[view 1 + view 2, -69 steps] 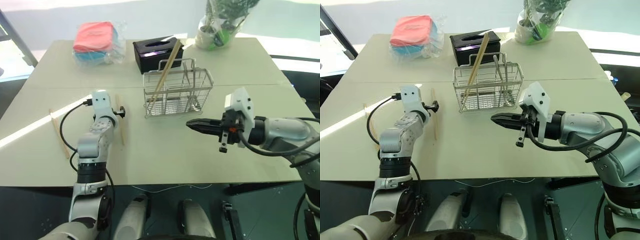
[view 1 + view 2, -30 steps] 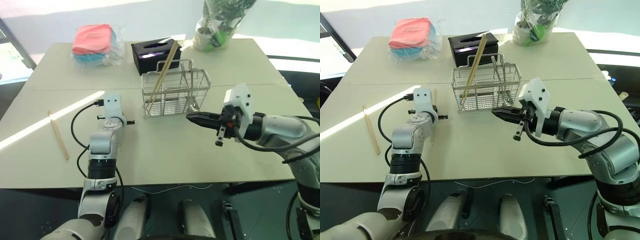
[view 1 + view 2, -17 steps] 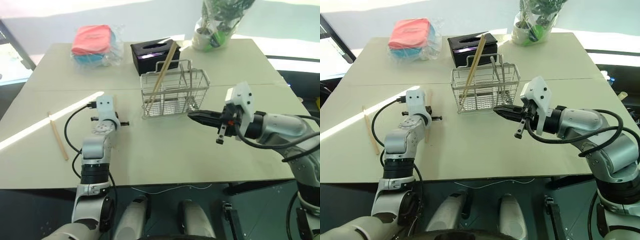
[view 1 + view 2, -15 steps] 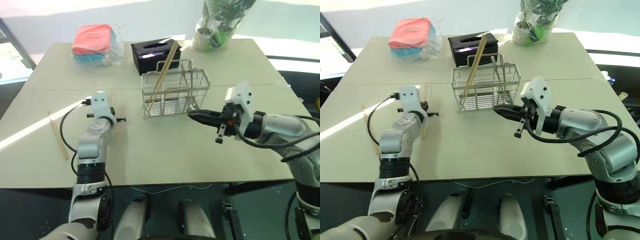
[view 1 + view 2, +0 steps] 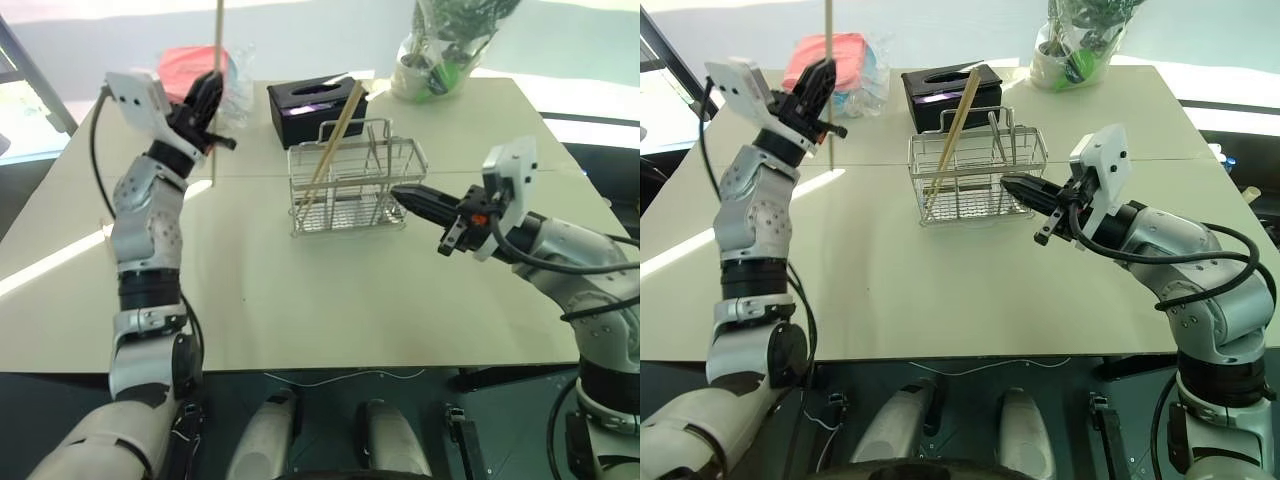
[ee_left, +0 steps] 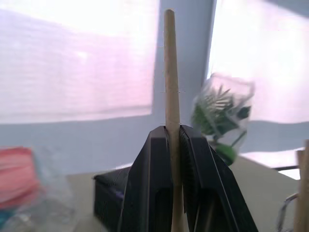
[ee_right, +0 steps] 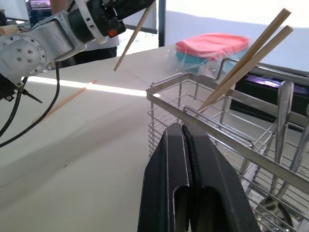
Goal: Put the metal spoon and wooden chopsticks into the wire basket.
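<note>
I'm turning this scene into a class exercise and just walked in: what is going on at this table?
A two-armed robot is clearing cutlery into a wire basket. Its left gripper is raised above the table, shut on one wooden chopstick held roughly upright. The right gripper is shut and holds nothing, pointing at the near right side of the basket. Two chopsticks already lean in the basket, with metal cutlery standing in another compartment. One more chopstick lies on the table.

You're working in bright daylight from the far windows, which blow out to white glare behind the table (image 5: 330, 290). A sunlit streak crosses its left side. In the left wrist view the potted plant (image 6: 223, 118) and the background sit soft and hazy.
</note>
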Robot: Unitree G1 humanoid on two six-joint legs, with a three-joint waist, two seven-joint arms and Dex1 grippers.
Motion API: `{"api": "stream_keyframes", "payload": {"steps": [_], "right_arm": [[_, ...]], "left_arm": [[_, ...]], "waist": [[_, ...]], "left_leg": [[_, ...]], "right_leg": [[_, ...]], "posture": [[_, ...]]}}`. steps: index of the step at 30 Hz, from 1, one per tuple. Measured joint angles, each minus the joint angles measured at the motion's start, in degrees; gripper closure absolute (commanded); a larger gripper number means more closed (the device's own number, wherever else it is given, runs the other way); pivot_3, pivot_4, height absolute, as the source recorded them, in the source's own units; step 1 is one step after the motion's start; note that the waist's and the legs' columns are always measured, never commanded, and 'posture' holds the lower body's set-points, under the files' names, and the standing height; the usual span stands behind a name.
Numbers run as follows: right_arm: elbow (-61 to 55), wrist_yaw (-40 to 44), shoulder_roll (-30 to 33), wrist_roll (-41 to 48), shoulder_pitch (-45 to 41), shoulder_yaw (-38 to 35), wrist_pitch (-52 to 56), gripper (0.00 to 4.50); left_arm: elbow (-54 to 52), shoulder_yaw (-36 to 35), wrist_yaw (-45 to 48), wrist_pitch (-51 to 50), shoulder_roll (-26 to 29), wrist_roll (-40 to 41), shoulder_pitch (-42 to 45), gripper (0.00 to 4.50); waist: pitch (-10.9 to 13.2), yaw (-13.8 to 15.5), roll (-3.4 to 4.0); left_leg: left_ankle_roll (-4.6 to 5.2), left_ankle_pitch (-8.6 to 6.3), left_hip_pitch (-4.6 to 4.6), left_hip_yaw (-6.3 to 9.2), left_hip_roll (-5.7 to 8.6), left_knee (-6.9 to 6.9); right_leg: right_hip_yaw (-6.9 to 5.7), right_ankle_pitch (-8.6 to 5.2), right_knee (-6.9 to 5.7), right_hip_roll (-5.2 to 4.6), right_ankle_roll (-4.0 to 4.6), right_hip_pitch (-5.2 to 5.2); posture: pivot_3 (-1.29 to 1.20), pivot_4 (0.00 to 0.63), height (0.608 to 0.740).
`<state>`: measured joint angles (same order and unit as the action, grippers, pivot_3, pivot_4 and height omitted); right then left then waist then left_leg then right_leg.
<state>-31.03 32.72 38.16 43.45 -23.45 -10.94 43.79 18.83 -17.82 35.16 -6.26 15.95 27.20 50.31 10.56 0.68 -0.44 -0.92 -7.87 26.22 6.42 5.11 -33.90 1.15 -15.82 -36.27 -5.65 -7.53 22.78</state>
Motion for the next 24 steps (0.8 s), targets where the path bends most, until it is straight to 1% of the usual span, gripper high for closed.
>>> {"api": "stream_keyframes", "payload": {"steps": [5, 9, 12, 17, 24], "right_arm": [[-1.3, -2.6, -0.9, -0.6, 1.2, -0.8, -1.3, 4.50], [-2.6, -4.5, -1.6, -1.2, 2.7, -1.0, -2.1, 4.50], [-3.3, -5.6, -1.8, -1.4, 2.9, -1.1, -2.6, 4.50], [-3.7, -6.7, -2.2, -1.5, 3.7, -1.1, -2.9, 4.50], [-4.3, -8.0, -2.9, -1.5, 4.1, -1.0, -2.9, 4.50]], "left_arm": [[6.1, -0.8, 6.9, -0.4, -3.9, 6.9, 4.8, 4.47], [12.2, -1.2, 10.6, 0.6, -6.9, 9.1, 7.9, 4.47], [14.5, -1.2, 12.5, 1.3, -8.9, 9.8, 8.7, 4.47], [14.9, -1.1, 13.2, 1.7, -11.6, 10.7, 9.0, 4.47], [14.8, -1.0, 13.0, 4.0, -13.4, 10.5, 9.1, 4.47]], "waist": [[0.0, -0.1, 0.00], [0.0, 0.0, -0.02], [0.0, -0.1, -0.02], [0.0, -0.1, -0.02], [0.0, -0.1, -0.02]], "left_leg": [[0.02, 0.01, 0.00, 0.01, 0.00, -0.03], [0.02, 0.01, 0.00, 0.01, 0.00, -0.05], [0.02, 0.01, 0.00, 0.02, 0.00, -0.05], [0.03, 0.02, 0.00, 0.03, 0.00, -0.05], [0.03, 0.02, -0.01, 0.03, 0.00, -0.07]], "right_leg": [[-0.01, 0.07, -0.06, 0.02, -0.13, 0.00], [-0.02, 0.08, -0.08, 0.04, -0.15, 0.00], [-0.02, 0.08, -0.08, 0.04, -0.15, 0.00], [-0.02, 0.08, -0.10, 0.05, -0.16, 0.00], [-0.01, 0.09, -0.12, 0.05, -0.16, 0.00]], "posture": [[0.00, 0.150, 0.740], [0.00, 0.150, 0.740], [0.00, 0.150, 0.740], [0.00, 0.150, 0.740], [0.00, 0.150, 0.740]]}}
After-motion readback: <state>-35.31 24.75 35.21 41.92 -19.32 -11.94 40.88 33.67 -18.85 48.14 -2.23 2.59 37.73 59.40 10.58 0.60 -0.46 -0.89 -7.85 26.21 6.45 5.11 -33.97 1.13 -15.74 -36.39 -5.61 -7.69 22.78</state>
